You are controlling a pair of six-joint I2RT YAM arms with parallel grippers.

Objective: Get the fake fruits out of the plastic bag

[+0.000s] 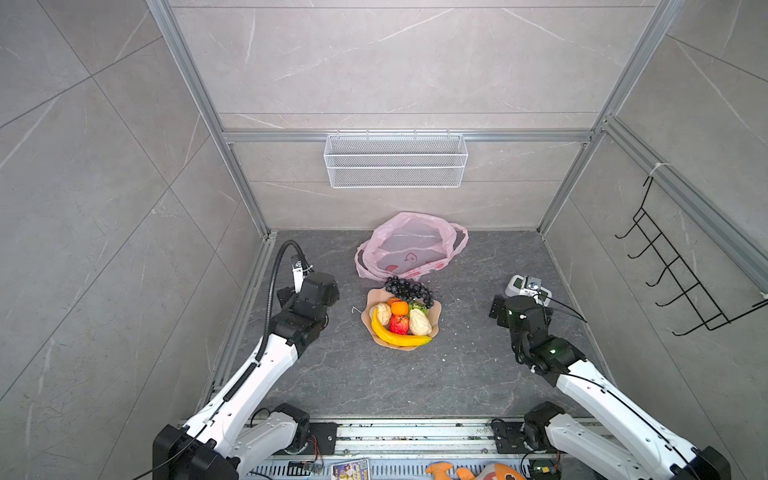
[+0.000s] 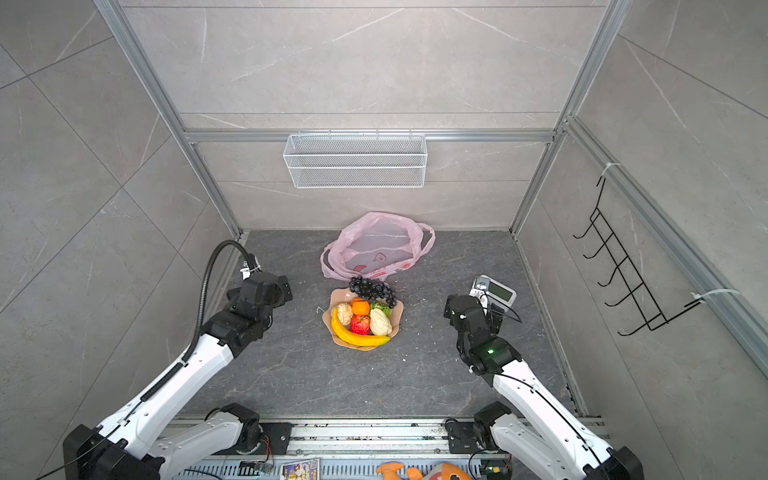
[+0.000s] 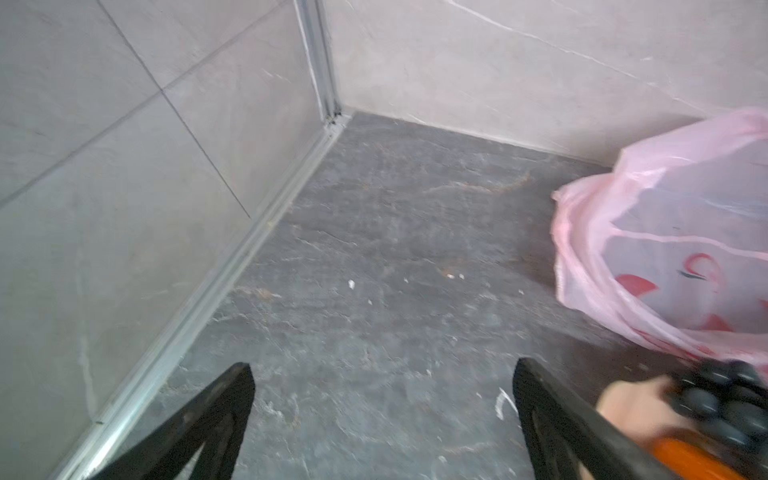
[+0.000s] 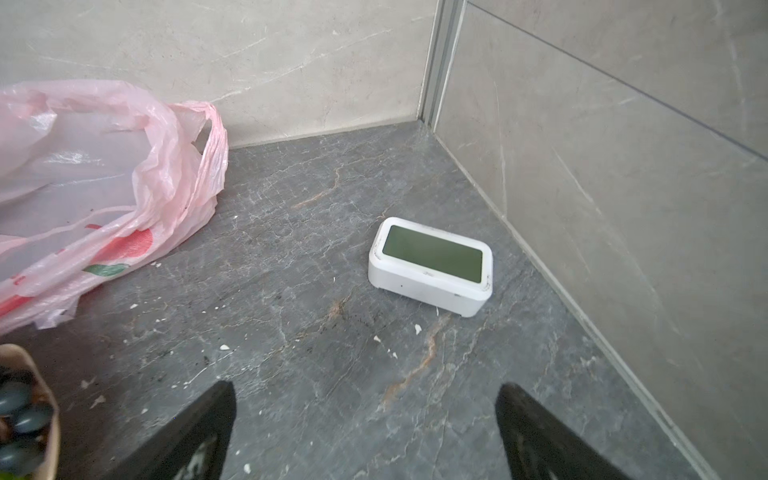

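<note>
Colourful toy fruits (image 1: 400, 324) fill the peach wavy-edged dish (image 1: 372, 297) mid-frame, below the limp pale-pink plastic bag (image 1: 409, 243) — so, task seemingly done, left fingers (image 3: 226, 399) and right fingers (image 4: 210, 415) hang spread, empty.

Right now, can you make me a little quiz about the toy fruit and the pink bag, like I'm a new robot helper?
1. True or false: the banana lies in the peach dish.
2. Which fruit is nearest the plastic bag? A grape bunch, B banana, C apple.
3. Fill in: the left gripper and the right gripper both stand ____, holding nothing.
Key: 1 true; 2 A; 3 open.
</note>
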